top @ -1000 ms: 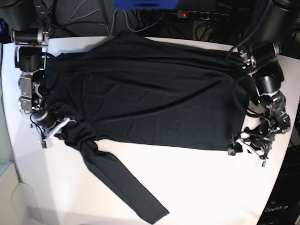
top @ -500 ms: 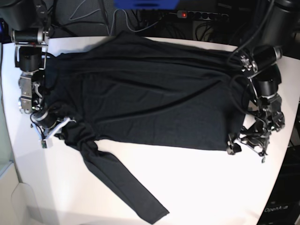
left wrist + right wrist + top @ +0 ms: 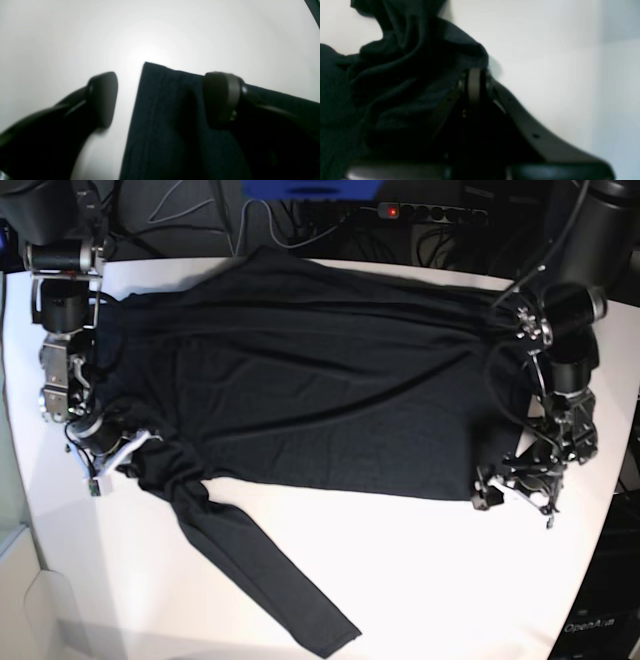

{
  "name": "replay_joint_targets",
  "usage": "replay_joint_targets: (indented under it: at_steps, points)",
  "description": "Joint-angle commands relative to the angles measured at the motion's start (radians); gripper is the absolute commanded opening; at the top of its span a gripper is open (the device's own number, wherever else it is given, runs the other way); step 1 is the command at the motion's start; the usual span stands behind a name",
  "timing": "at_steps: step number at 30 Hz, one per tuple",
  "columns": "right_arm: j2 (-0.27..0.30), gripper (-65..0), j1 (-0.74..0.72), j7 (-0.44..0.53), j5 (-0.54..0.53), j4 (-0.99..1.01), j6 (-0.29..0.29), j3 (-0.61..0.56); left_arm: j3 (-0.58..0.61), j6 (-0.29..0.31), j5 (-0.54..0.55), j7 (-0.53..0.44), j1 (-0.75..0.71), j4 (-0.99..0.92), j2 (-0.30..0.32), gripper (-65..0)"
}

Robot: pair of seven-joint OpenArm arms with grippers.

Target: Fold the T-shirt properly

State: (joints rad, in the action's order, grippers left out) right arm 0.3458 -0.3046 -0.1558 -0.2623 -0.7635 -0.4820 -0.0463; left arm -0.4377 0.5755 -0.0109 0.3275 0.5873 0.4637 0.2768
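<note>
A: Where is the T-shirt (image 3: 310, 380) found?

B: It is spread flat across the white bench (image 3: 420, 580), covering most of the far half. One long sleeve (image 3: 265, 575) is stretched from the shirt's near corner toward the bench's near edge, lying at a slant.

A: How is the left pincer (image 3: 512, 492) placed against the shirt?

B: It is set at the shirt's near corner on the side away from the sleeve. Its jaws are spread wide. In the left wrist view (image 3: 160, 100), one finger (image 3: 103, 97) is seen on bare bench just beside the hem, the other (image 3: 220, 97) over the cloth, with the shirt's corner (image 3: 160, 82) between them. Whether the cloth is touched cannot be told.

A: And the right pincer (image 3: 112, 452)?

B: It is closed, at the shoulder where the sleeve begins. In the right wrist view (image 3: 473, 87), bunched fabric (image 3: 402, 75) is heaped against its tips and appears to be pinched there.

A: What lies past the shirt?

B: Cables and a power strip (image 3: 430, 212) are seen beyond the bench's far edge.
</note>
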Motion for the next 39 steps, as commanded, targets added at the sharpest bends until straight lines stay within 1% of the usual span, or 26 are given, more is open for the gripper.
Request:
replay_joint_targets:
  at_steps: [1,11,14,15,16,22,24,26,29,34,39]
  points:
    - [0.000,-63.5,0.009,-0.101,0.047,0.009,-0.011,-0.008,0.009,0.002,0.001,0.019,0.020,0.002,0.006,-14.0]
    - [0.000,-63.5,0.008,-0.101,0.047,0.009,-0.011,-0.008,0.135,0.002,-0.001,0.028,0.015,0.000,0.006,-14.0]
    - [0.000,-63.5,0.008,-0.101,0.047,0.009,-0.011,-0.008,0.156,0.002,-0.001,0.028,-0.010,0.000,0.006,-14.6]
    - [0.000,-63.5,0.008,-0.101,0.047,0.009,-0.011,-0.008,0.159,0.002,-0.001,0.028,-0.011,0.000,0.008,-16.6]
    - [0.000,-63.5,0.008,-0.101,0.047,0.009,-0.011,-0.008,0.164,0.002,-0.001,0.028,-0.011,0.000,0.008,-19.9]
    - [0.000,-63.5,0.008,-0.101,0.047,0.009,-0.011,-0.008,0.167,0.002,-0.001,0.028,-0.030,0.002,0.009,-47.6]
    - [0.000,-63.5,0.008,-0.101,0.047,0.009,-0.011,-0.008,0.167,0.002,-0.001,0.028,-0.031,0.004,0.019,-54.9]
    - [0.000,-63.5,0.008,-0.101,0.047,0.009,-0.011,-0.007,0.162,0.002,0.001,0.028,-0.031,0.008,0.022,-59.6]
    - [0.000,-64.1,0.008,-0.097,0.047,0.009,-0.011,-0.007,0.162,0.002,0.001,0.028,-0.031,0.013,0.025,-63.8]
    - [0.006,-64.3,-0.001,-0.090,0.047,0.002,-0.011,-0.007,0.162,0.002,0.001,0.020,-0.031,0.014,0.043,-64.0]
    - [0.017,-64.3,0.046,-0.100,0.048,-0.167,-0.011,-0.008,0.162,0.002,0.001,0.020,-0.031,0.016,0.046,-64.0]
